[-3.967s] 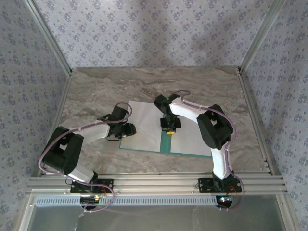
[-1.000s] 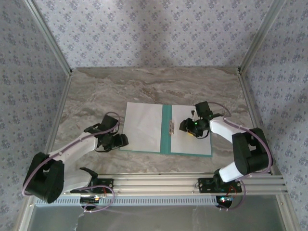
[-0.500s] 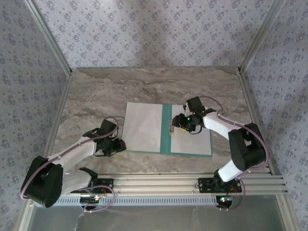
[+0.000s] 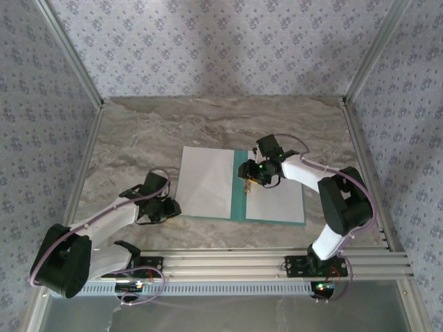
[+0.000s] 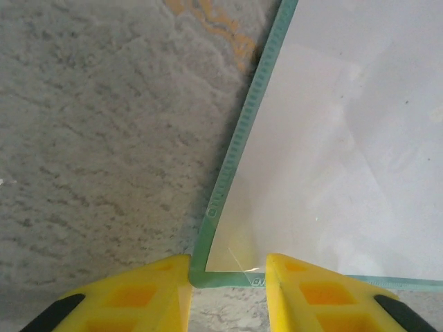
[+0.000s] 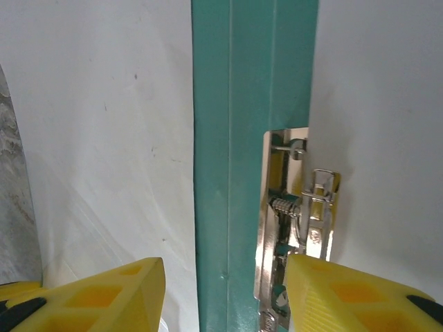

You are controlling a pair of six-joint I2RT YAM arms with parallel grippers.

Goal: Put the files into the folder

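The teal folder (image 4: 239, 202) lies open and flat on the table. One white file (image 4: 204, 183) covers its left half and another white file (image 4: 280, 200) covers its right half. My left gripper (image 4: 173, 207) sits low at the folder's near-left corner. In the left wrist view that teal corner (image 5: 239, 152) and the sheet (image 5: 346, 138) lie between my left gripper's (image 5: 227, 273) parted yellow fingers. My right gripper (image 4: 243, 174) hovers over the centre fold. In the right wrist view it (image 6: 225, 277) stands open astride the teal spine (image 6: 228, 104) and the metal clip (image 6: 297, 228).
The marble table (image 4: 138, 131) has bare room behind and to the left of the folder. Patterned walls close in the back and both sides. An aluminium rail (image 4: 221, 263) runs along the near edge by the arm bases.
My right gripper has moved left from over the right sheet to the centre fold and clip. My left gripper's jaws have narrowed at the folder's near-left corner.
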